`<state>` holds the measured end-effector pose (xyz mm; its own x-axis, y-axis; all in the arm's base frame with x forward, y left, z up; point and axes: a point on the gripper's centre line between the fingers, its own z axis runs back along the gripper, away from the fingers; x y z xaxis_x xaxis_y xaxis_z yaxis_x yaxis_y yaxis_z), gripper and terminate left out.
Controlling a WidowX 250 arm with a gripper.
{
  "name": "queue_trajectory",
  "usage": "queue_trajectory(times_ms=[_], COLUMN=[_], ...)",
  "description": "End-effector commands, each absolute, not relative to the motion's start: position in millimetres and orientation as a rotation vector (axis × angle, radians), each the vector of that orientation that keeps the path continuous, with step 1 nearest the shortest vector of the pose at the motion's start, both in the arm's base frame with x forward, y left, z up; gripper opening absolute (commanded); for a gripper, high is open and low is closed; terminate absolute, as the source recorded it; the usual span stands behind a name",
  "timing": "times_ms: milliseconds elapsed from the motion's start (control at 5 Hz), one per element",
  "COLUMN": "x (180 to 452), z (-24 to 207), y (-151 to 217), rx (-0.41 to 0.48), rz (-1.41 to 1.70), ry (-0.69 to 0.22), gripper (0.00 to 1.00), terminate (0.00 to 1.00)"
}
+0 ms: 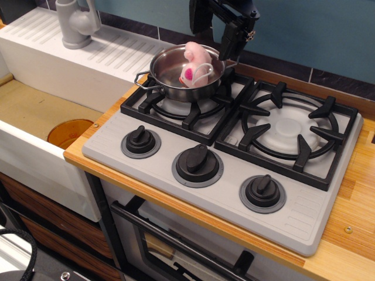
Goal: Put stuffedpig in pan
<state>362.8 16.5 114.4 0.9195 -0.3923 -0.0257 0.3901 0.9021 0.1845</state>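
Stuffedpig (pixel 195 63) sits inside the pan (pixel 170 79), leaning on the far-right inner wall, pink cheek patch facing the camera, white string loop draped over its front. It lies just below and a bit left of the gripper (pixel 215 26), not touching it.

Pan is on the rear-left burner grate (pixel 186 108) of the stove (pixel 222 146), directly under and in front of the gripper; one loop handle pokes left, the other sits right beneath the gripper's right finger.

Gripper hangs above the pan's back rim, fingers spread w/ a clear gap, holding nothing. Its upper part is cut off by the frame top.

Further out from the gripper: right burner grate (pixel 288 130) down and to the right; three black knobs (pixel 198 163) along the stove front, well below. Off to the left, a white sink (pixel 53 99) w/ grey faucet (pixel 77 23); orange drain disc (pixel 69 132) in the basin. Wooden table (pixel 351 222) edges the stove; oven door handle (pixel 181 243) at the bottom.
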Motion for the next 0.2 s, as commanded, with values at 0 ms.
queue_trajectory(times_ms=[0], x=[369.9], z=[148.0], y=[9.6], rx=[0.202], rz=[-0.395], ry=[-0.101], gripper=[1.00], terminate=[1.00])
